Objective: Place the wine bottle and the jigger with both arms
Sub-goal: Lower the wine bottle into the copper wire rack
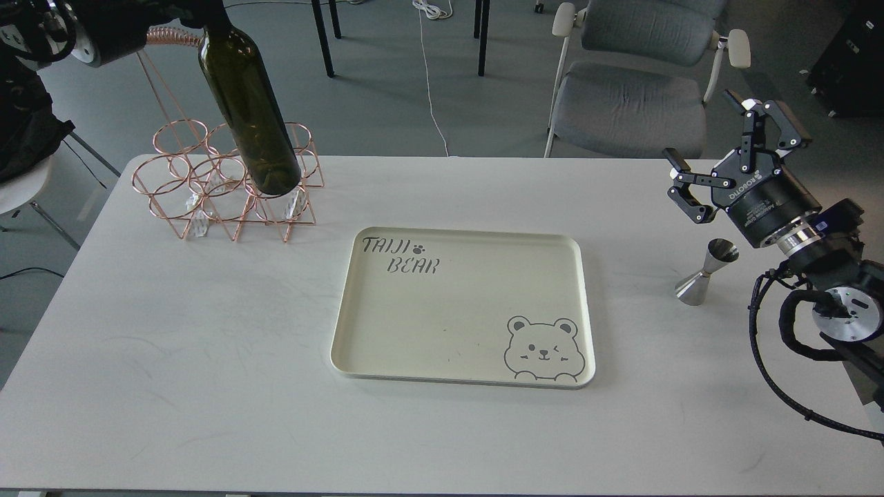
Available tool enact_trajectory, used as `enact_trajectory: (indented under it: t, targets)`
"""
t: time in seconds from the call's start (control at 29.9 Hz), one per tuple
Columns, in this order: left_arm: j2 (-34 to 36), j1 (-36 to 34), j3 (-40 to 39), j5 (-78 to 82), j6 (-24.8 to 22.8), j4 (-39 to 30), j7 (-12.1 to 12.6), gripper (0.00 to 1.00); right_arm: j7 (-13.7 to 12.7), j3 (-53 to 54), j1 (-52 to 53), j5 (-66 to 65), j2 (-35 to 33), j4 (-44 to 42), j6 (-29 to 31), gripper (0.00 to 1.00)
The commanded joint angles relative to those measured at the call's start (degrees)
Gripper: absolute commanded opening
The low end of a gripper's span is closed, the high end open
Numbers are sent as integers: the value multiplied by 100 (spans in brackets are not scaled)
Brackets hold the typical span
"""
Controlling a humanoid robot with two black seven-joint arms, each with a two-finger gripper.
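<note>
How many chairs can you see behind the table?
1 whole chair: the gray chair behind the table's far right edge. Dark legs at the top middle and a white seat at the left edge may belong to other, mostly hidden chairs.

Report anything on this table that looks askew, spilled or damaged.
Only the wine bottle looks askew: it hangs tilted over the copper wire rack, neck up by the left arm, whose tool is out of view. The jigger stands upright beside the cream tray, with the right tool open above. Nothing looks spilled or damaged.
</note>
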Motion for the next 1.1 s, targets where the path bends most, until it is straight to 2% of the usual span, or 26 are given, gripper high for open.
enact_trajectory:
  t: [0.0, 0.33, 0.97, 1.07]
  targets:
    - [-110, 18, 3, 2, 1, 107, 0, 11, 0, 1, -24, 0, -4, 8, -3, 99]
    - [-102, 1, 170, 2, 142, 292, 0, 11, 0, 9, -59, 0, -83, 35, -3, 99]
    - [-137, 106, 301, -16, 168, 204, 0, 13, 0, 9, -59, 0, -83, 44, -3, 99]
    - [-137, 115, 450, -16, 335, 160, 0, 14, 0, 18, -59, 0, -83, 35, -3, 99]
